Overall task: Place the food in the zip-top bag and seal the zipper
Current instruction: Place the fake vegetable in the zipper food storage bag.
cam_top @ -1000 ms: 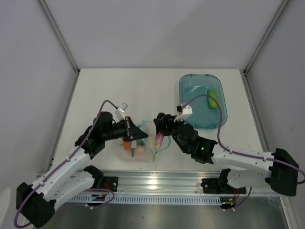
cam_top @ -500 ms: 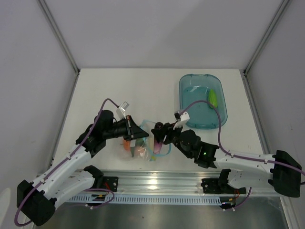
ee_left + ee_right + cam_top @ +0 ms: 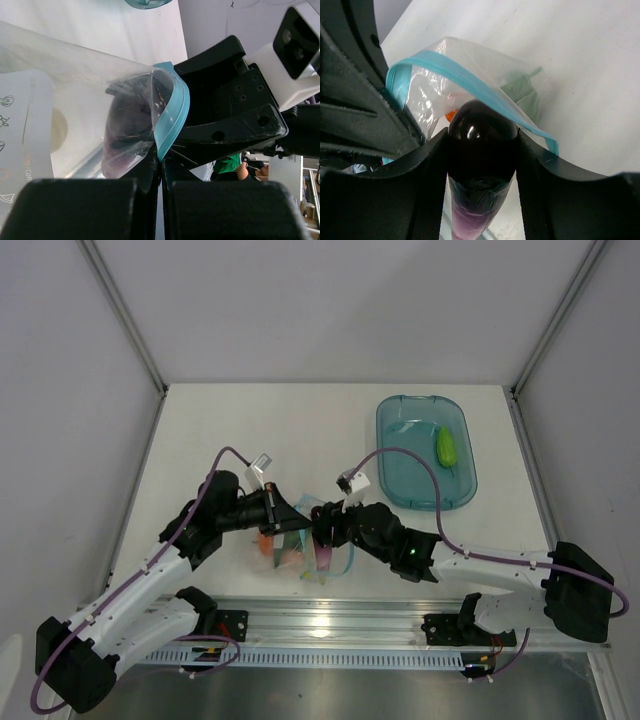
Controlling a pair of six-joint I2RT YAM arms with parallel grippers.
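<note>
Jaws of the right gripper (image 3: 482,142) were clamped across the eggplant (image 3: 476,210), judged hard and slick, its tip ahead at the bag (image 3: 427,90) mouth. Jaws of the left gripper (image 3: 161,192) were shut on the zipper (image 3: 172,120), judged the limp bag's firmest hold.

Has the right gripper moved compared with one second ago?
Yes. The right gripper, holding the eggplant, went left, farther from the blue tray.
</note>
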